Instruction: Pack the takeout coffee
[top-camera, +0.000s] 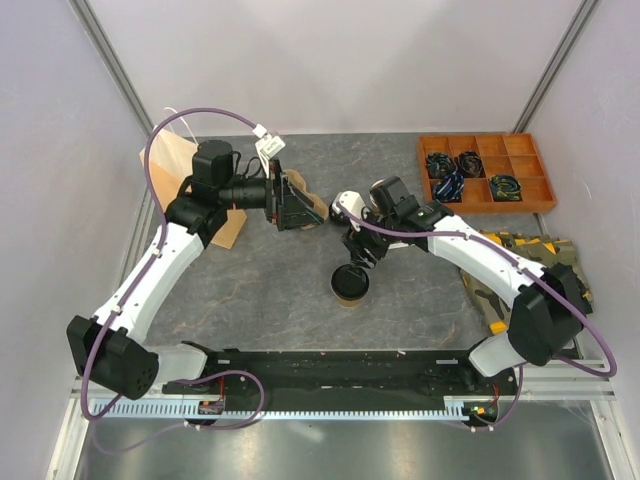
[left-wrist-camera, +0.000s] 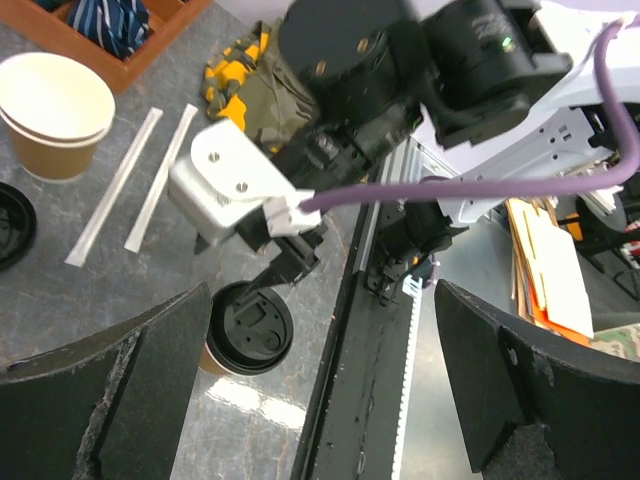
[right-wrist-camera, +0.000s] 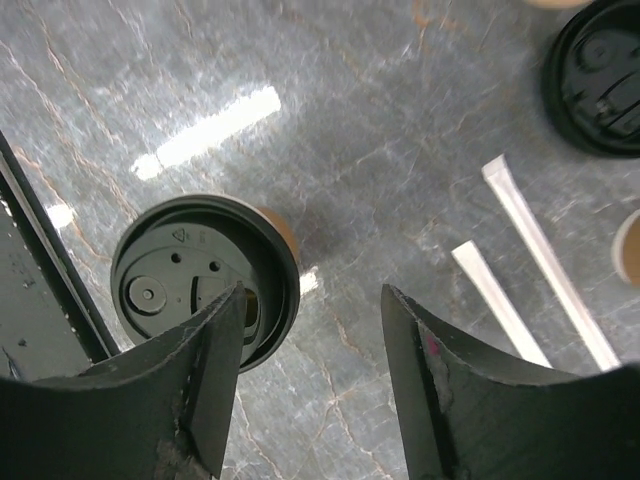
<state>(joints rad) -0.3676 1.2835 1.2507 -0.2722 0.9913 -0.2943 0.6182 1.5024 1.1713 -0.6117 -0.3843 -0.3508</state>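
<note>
One takeout coffee cup (top-camera: 350, 285) of tan paper stands mid-table with a black lid (right-wrist-camera: 200, 280) seated on it. My right gripper (right-wrist-camera: 312, 300) hovers just above it, open, holding nothing; its left finger (right-wrist-camera: 190, 390) overlaps the lid's edge in the right wrist view. A stack of open tan cups (left-wrist-camera: 55, 115) with white insides stands further back, and a loose black lid (right-wrist-camera: 600, 85) lies near it. My left gripper (left-wrist-camera: 320, 400) is wide open and empty, held above the table by the stack and facing the right arm (left-wrist-camera: 400, 90).
Two paper-wrapped straws (left-wrist-camera: 115, 185) lie flat between the cups. An orange compartment tray (top-camera: 485, 170) sits at the back right, a camouflage cloth (top-camera: 520, 260) at the right, a tan paper bag (top-camera: 165, 165) behind the left arm. A black rail (top-camera: 330, 365) runs along the near edge.
</note>
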